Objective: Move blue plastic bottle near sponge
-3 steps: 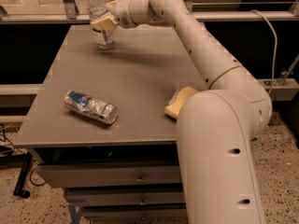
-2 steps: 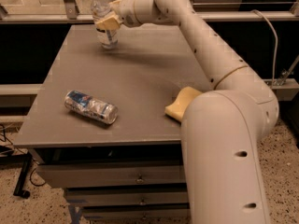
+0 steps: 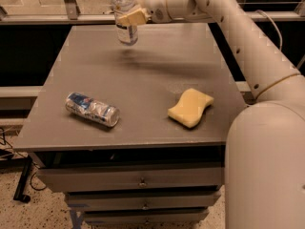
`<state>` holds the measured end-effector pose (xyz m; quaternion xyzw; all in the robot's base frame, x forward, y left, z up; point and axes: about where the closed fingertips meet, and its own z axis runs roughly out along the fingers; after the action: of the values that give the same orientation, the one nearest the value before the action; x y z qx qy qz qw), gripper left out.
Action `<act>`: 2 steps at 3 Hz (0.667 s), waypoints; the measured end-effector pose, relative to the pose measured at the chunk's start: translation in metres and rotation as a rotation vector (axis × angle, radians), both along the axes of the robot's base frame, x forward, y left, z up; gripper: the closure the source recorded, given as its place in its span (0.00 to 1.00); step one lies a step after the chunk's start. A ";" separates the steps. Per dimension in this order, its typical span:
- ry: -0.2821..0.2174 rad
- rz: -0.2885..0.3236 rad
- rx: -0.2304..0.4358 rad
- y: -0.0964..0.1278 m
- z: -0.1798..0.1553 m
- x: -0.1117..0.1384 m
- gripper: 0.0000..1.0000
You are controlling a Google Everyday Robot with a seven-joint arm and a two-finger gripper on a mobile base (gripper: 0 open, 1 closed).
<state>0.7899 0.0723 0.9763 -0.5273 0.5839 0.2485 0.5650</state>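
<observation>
Evidently the end effector (image 3: 127,17) is clamped around the blue plastic bottle (image 3: 127,33), gripping it at mid-body from the side so that it hangs upright, cap up, with its label showing just below the yellowish fingers (image 3: 132,17). A soft shadow (image 3: 131,55) on the bench (image 3: 152,75) beneath the end effector suggests the bottle is held clear of the surface, which lets it be carried rather than dragged. The sponge (image 3: 190,107) lies flat well below and to the right of the end effector, toward the near edge of the bench, well apart from the bottle. A crushed can (image 3: 92,109) lies on its side below and to the left of the end effector, away from the straight path to the sponge. I judge the grasp made and the carry toward the sponge yet to come.
</observation>
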 end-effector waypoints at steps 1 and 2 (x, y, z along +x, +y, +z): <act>0.023 -0.032 0.015 -0.046 0.000 -0.021 1.00; 0.061 -0.107 0.009 -0.102 -0.015 -0.034 1.00</act>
<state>0.7558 -0.0294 0.9613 -0.4850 0.6271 0.2362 0.5619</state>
